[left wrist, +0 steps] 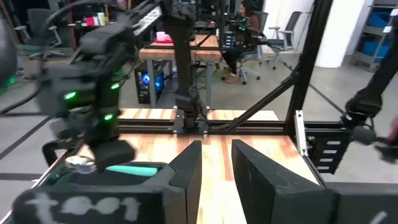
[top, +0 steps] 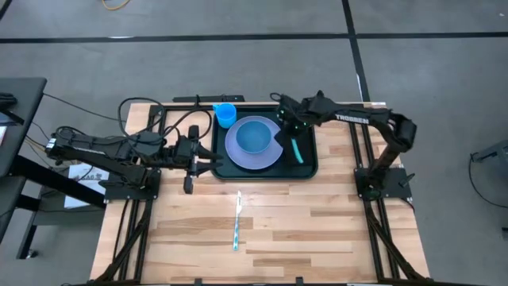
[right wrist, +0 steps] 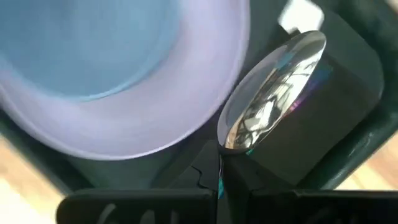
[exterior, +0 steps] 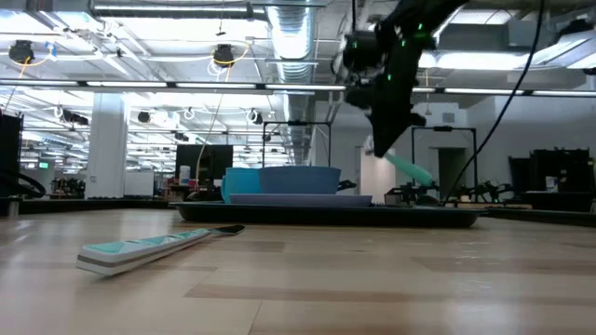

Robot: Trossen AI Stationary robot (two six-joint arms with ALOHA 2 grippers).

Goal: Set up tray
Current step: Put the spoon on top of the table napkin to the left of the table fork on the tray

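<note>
Nearest on the bare wood, a teal-handled utensil is lying alone, well apart from the tray; its head is too small to name. Farther back, the tray is sitting at the far middle of the table. It is already carrying a lavender plate with a blue bowl on it, and a blue cup at its far left corner.

The right gripper is hanging over the tray's right side with its fingers pressed together on a spoon, its teal handle slanting toward the tray floor. The left gripper is waiting at the tray's left edge, fingers a little apart, and they are empty, well above the rim.

So I judge the setting is mostly done; the spoon and the loose utensil are remaining. The spoon is not touching the tray yet.
</note>
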